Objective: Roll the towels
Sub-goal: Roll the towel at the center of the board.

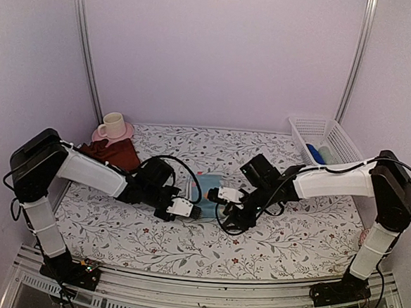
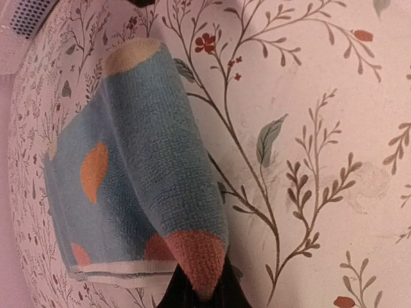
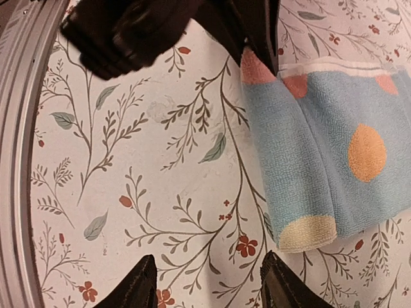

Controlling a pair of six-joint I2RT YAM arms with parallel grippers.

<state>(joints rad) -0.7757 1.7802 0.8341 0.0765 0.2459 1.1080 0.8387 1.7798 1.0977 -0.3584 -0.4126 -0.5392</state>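
On floral table (image 1: 291,237): left claw (image 2: 200,290) pinches rolled end of nubby light-blue terry towel (image 2: 148,173); right claw (image 3: 209,282) wide, empty.

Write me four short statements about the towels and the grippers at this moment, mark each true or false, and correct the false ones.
1. The left gripper is shut on one end of the light-blue towel. True.
2. The right gripper grips the same towel. False: its jaws stand open over the table covering, beside the towel, with nothing between them.
3. The light-blue towel is partly rolled, with a flat part not yet rolled. True.
4. The maroon towel lies under the light-blue one. False: it lies bunched well apart from it, by the pink saucer at the far left.
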